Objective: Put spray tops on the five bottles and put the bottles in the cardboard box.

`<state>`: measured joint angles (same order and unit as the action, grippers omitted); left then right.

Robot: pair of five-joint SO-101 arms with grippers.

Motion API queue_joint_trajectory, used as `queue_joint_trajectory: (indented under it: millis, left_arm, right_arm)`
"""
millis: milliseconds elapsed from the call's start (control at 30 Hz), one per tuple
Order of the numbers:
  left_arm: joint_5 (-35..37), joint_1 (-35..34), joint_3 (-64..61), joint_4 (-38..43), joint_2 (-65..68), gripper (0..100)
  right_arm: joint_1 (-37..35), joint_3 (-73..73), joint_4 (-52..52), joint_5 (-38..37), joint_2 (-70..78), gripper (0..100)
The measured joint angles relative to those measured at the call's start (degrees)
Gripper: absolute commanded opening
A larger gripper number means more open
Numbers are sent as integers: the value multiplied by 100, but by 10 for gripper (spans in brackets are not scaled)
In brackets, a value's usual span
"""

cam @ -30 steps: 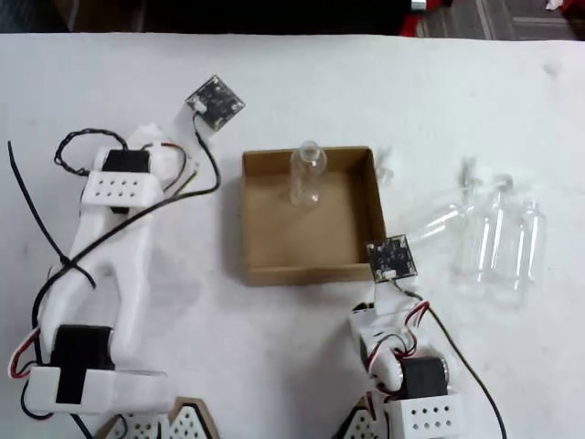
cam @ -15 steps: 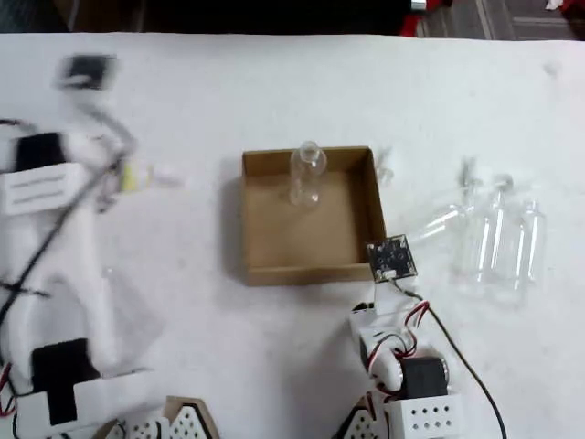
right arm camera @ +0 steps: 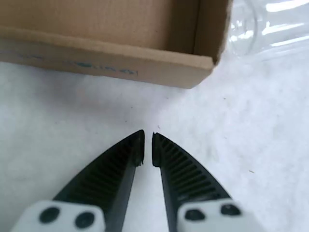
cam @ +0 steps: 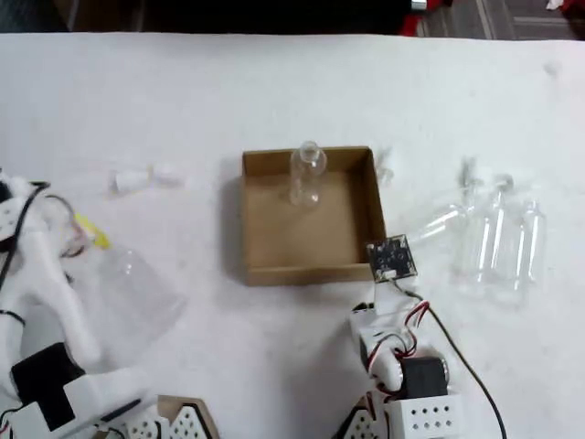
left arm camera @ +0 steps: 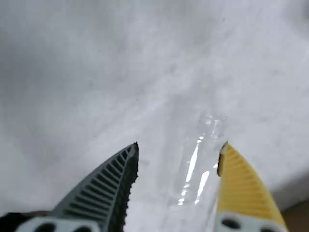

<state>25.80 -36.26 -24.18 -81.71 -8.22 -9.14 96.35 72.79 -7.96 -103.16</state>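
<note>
The cardboard box (cam: 311,273) sits open-topped in the middle of the counter (cam: 274,82); in the right wrist view its near wall and corner (right arm camera: 111,63) lie just ahead of the right tool (right arm camera: 147,140). Inside it a single clear bottle (cam: 308,174) stands upright against the far wall, and the rest of the box floor is bare cardboard. Whether that bottle carries a spray top is not clear.

To the right of the box, apart from it, a cluster of clear bottles (cam: 498,242) lies on the counter, one of them angled toward the box's right wall. Their ends show past the box corner in the right wrist view (right arm camera: 256,24). On the left side, well apart from the box, one more clear bottle (cam: 146,177) lies on its side.

The right tool hangs low over the counter just short of the box's near corner. Its two black fingers (right arm camera: 120,174) are drawn in to a thin slit and hold nothing.

The left tool (left arm camera: 179,145) is spread wide, one finger grey (left arm camera: 104,188) and the other yellow (left arm camera: 241,188). The lone bottle (left arm camera: 198,164) lies between them, just beside the yellow one and not gripped, its neck pointing away. From above, the yellow finger (cam: 91,230) shows at the counter's left edge.
</note>
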Motion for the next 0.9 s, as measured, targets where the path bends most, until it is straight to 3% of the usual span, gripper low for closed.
queue_joint_trajectory:
  millis: [100, 367, 667, 900]
  left_arm:
    - [1002, 396, -369, 563, 0, 251]
    - [1591, 589, -1152, 1705, 0, 252]
    - [1653, 677, -1160, 2277, 26, 252]
    - [1653, 1081, -993, 2382, 967, 250]
  right_arm:
    - [0, 0, 0, 0, 0, 17]
    - [0, 0, 0, 0, 0, 17]
    - [0, 0, 0, 0, 0, 17]
    - [0, 0, 0, 0, 0, 17]
